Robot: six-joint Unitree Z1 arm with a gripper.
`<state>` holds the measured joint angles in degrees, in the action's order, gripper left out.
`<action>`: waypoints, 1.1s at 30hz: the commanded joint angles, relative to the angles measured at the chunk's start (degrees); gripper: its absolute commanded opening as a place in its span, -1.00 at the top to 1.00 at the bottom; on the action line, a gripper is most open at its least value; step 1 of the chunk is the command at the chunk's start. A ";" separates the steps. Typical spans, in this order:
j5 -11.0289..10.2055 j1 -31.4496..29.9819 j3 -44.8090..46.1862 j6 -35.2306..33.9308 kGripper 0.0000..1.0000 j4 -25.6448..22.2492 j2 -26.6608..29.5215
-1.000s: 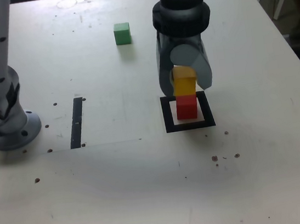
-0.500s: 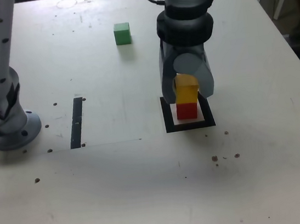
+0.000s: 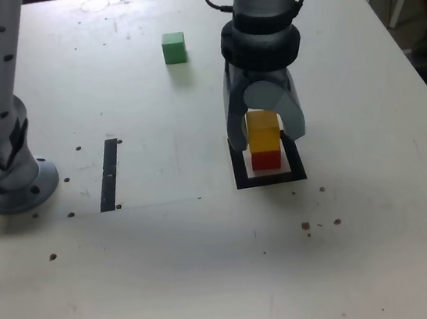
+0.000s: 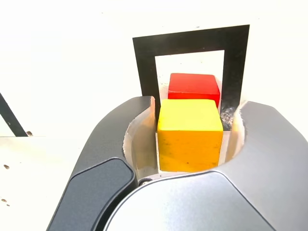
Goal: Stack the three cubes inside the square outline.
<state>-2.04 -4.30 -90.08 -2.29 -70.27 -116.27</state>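
A yellow cube [image 3: 263,131] [image 4: 190,134] rests on top of a red cube [image 3: 266,159] [image 4: 193,86], which stands inside the black square outline [image 3: 240,168] [image 4: 144,62]. My gripper [image 3: 266,137] [image 4: 195,108] hangs straight down around the yellow cube, one jaw on each side. It is open: the wrist view shows a narrow gap between each jaw and the cube. The green cube [image 3: 173,47] sits alone on the table, far back and toward the exterior view's left of the stack.
The arm's grey base [image 3: 6,167] stands at the exterior view's left. A straight narrow black tape strip [image 3: 109,173] lies between it and the outline. The table's right edge [image 3: 423,77] runs close to dark floor.
The gripper shifted a little with the yellow cube and released it on the red one. The jaws have since spread off the cube's sides.
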 commanded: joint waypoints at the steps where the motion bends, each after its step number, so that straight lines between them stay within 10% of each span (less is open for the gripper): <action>1: -0.08 0.09 0.08 0.09 -0.98 0.22 0.39; 17: -4.32 3.08 3.93 -0.25 -0.99 -5.58 8.22; 33: -13.92 21.54 10.59 8.47 -0.99 -11.74 13.01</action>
<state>-15.20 15.02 -79.75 4.87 -81.93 -104.30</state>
